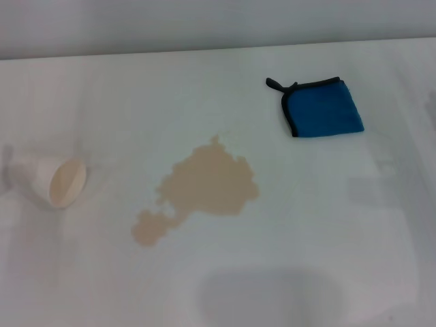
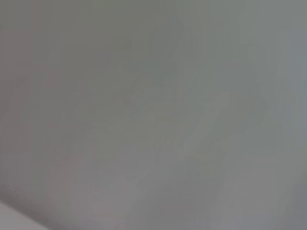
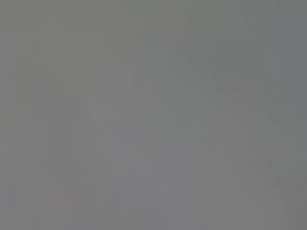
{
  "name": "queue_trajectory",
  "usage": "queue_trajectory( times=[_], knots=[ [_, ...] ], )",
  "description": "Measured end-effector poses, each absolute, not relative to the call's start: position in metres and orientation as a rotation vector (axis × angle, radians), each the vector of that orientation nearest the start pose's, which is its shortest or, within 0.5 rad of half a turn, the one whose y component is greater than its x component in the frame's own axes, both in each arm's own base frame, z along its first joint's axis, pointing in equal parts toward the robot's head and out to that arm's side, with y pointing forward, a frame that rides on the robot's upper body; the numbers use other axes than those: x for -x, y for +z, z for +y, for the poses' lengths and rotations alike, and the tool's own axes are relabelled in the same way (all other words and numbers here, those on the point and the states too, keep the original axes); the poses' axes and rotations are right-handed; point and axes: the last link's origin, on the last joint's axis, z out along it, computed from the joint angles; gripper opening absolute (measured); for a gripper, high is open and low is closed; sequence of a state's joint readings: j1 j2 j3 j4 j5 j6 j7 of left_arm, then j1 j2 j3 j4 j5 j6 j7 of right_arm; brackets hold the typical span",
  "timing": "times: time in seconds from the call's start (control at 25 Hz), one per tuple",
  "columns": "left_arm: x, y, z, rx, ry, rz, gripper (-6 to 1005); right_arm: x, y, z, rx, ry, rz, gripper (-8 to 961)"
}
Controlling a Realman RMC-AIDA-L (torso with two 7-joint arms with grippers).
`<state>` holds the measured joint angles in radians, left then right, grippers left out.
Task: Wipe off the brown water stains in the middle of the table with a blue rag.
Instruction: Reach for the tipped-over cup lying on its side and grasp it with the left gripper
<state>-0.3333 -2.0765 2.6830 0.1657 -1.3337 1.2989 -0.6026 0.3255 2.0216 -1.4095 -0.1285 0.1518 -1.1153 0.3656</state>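
Nearest to the robot, a soft gray shadow is lying on the white surface point(image 1: 354, 272). A little farther out, in the middle, the brown water stains point(image 1: 208, 187) are sitting flat in one big tan puddle, with a smaller blob hanging off its near left end. Off to the left, well apart from the puddle, a white paper cup point(image 1: 51, 178) is lying on its side, and its open mouth is facing the near right. Farther back on the right, the blue rag point(image 1: 323, 107) is lying folded and flat, apart from the puddle, with its little black loop pointing left. No tool is showing in any view, so nobody can tell if they are apart or together. Both wrist views are showing only plain gray.
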Motion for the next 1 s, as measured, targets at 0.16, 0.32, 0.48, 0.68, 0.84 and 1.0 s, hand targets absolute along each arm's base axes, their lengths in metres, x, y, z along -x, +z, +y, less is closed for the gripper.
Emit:
queue_trajectory(
  times=[0.16, 0.32, 0.48, 0.68, 0.84, 1.0],
  knots=[
    [0.358, -0.004, 0.285, 1.373, -0.973, -0.867, 887, -0.403, 0.060, 0.303, 1.304, 0.642, 0.698, 816],
    [0.360, -0.005, 0.280, 1.387, -0.956, -0.854, 888, -0.399, 0.063, 0.308, 1.307, 0.651, 0.681, 817],
    [0.362, -0.005, 0.277, 1.386, -0.951, -0.857, 888, -0.396, 0.063, 0.313, 1.311, 0.658, 0.675, 817],
    [0.361, -0.006, 0.277, 1.385, -0.956, -0.859, 887, -0.396, 0.063, 0.316, 1.301, 0.647, 0.678, 816],
    [0.359, -0.005, 0.280, 1.379, -0.967, -0.859, 887, -0.401, 0.066, 0.317, 1.268, 0.626, 0.703, 816],
    [0.356, -0.004, 0.284, 1.371, -0.983, -0.857, 888, -0.402, 0.067, 0.317, 1.255, 0.625, 0.707, 816]
  ],
)
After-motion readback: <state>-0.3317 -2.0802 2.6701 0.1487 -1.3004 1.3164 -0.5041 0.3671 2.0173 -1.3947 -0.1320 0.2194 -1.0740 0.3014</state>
